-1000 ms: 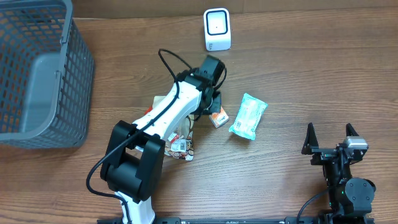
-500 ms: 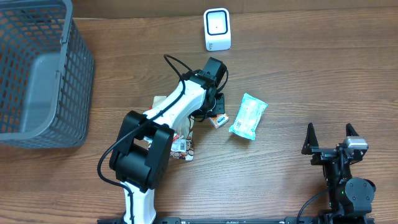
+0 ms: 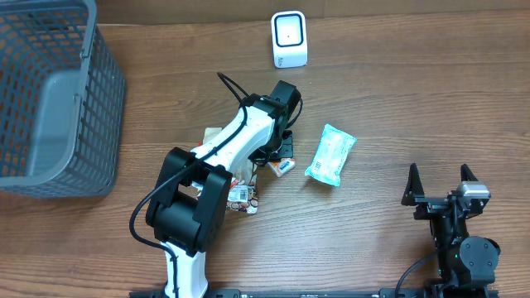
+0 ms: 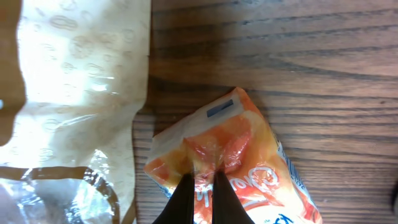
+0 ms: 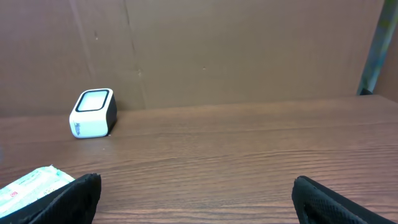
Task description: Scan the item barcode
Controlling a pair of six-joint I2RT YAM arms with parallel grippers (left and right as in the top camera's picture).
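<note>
The left gripper (image 4: 202, 182) pinches the orange packet (image 4: 249, 149) by the middle of its face, mid-desk (image 3: 414, 99). So thin a hold may slip on the way to the scanner (image 3: 289, 39). The right gripper (image 3: 440, 180) stands spread.

Moved the small orange plastic snack packet (image 3: 281, 166) a little down and left on the wood, away from the pale green wrapped pouch (image 3: 330, 155). Came with it pinched in the left gripper (image 3: 278, 156). Swung the left arm's black shoulder link (image 3: 186, 211) rightward under the white forearm.
</note>
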